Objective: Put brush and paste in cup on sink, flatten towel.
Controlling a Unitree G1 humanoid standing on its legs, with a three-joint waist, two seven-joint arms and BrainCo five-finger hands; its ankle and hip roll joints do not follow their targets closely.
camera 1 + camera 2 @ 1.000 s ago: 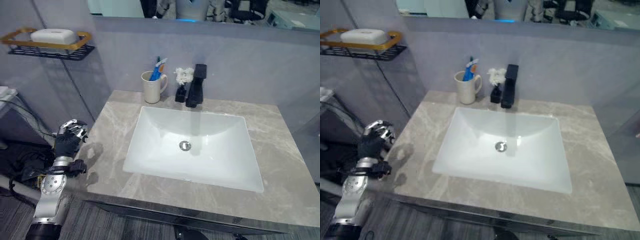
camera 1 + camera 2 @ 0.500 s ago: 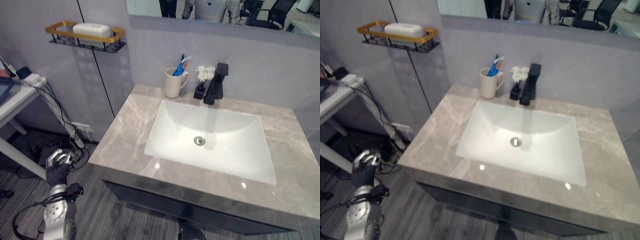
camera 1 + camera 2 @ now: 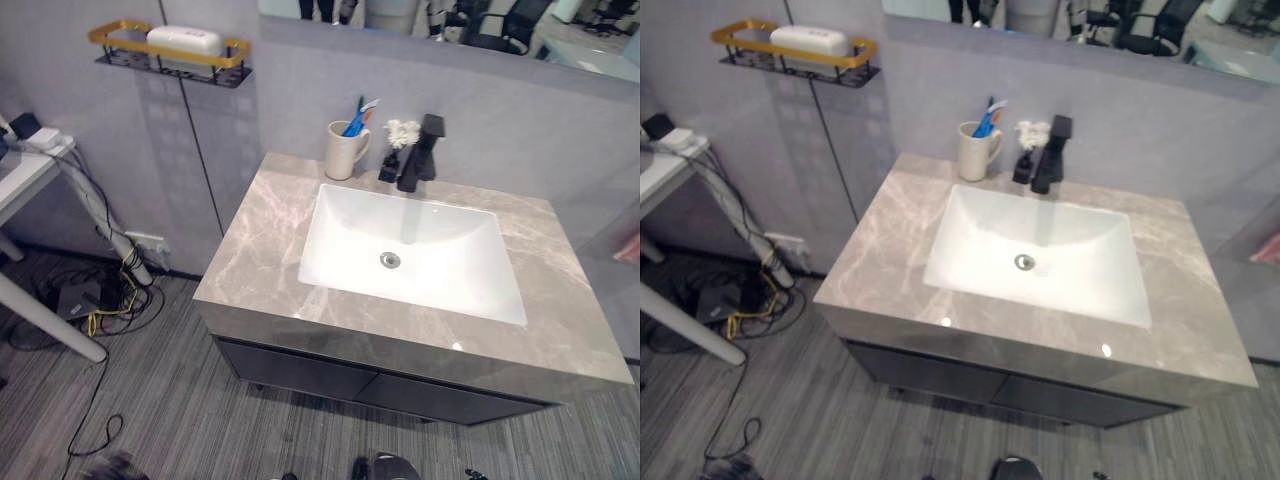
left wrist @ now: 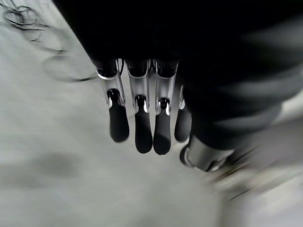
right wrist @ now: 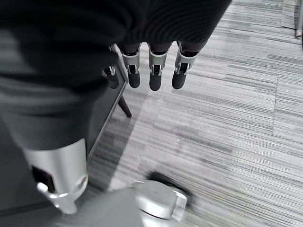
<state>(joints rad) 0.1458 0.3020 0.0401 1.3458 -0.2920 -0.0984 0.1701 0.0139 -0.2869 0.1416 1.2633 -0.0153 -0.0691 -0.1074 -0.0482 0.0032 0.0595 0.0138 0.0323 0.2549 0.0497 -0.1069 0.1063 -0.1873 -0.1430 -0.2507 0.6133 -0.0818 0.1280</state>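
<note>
Change: the left arm, raised beside the counter's left edge a second ago and lower by the floor half a second ago, has dropped out of the head views, and the camera has pulled back to take in the whole vanity.
Left hand: hangs over the grey floor, fingers straight and relaxed, holding nothing.
Right hand: hangs above the striped grey carpet, fingers loose and apart, empty.
Cup: cream ceramic mug with handle stands upright at the far left of the grey marble countertop, just left of the tap.
Brush and paste: a toothbrush and blue toothpaste tube stand inside the mug, leaning right.
Sink: white rectangular basin set in the countertop.
Tap: matt black faucet at the far edge, with a small dark vase of white flowers just beside it.
Shelf: gold-rimmed black wire wall shelf far left, carrying a white soap dish.
</note>
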